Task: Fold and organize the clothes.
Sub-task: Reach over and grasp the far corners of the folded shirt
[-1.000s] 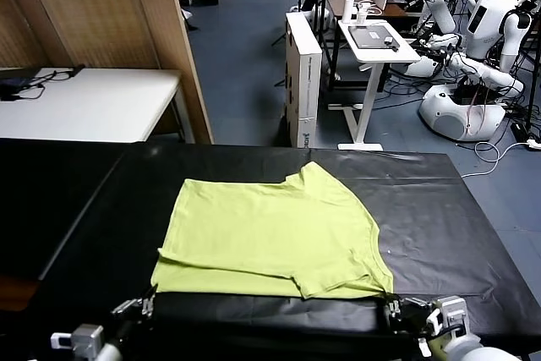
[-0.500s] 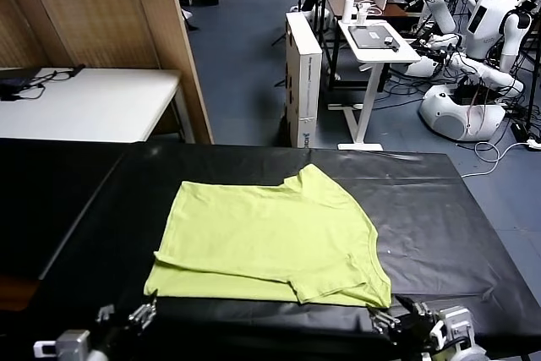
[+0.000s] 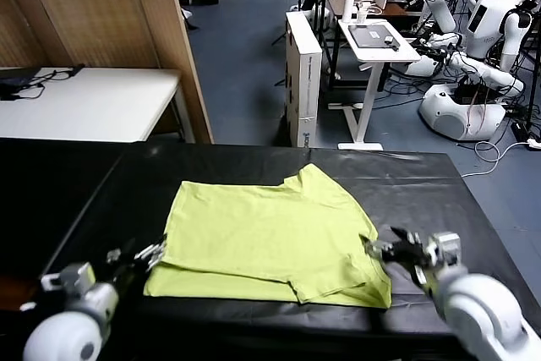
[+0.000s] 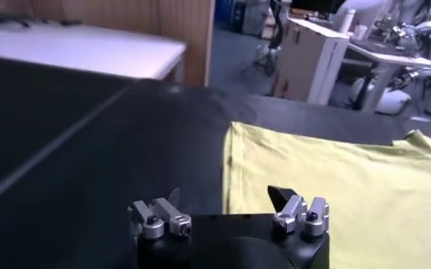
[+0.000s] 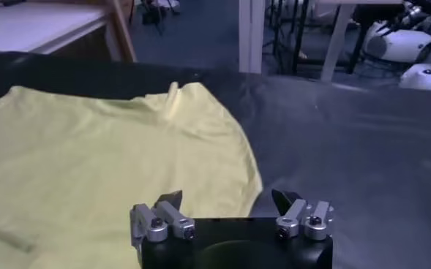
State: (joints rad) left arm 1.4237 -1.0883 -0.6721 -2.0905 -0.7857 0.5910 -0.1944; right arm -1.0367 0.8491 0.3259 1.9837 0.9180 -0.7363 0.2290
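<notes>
Black cloth-covered table [image 3: 439,200] holds yellow-green T-shirt [image 3: 270,234]; workshop behind.

The T-shirt [image 3: 270,238] lies flat on the desk [image 3: 423,192], in the middle of its width and close to the near edge; the left pincer [image 3: 150,255] hovers over the desk just beside the shirt's near left corner; the right pincer [image 3: 382,250] hovers at the shirt's right edge, near its near right corner; both pincers are spread, holding nothing.
</notes>
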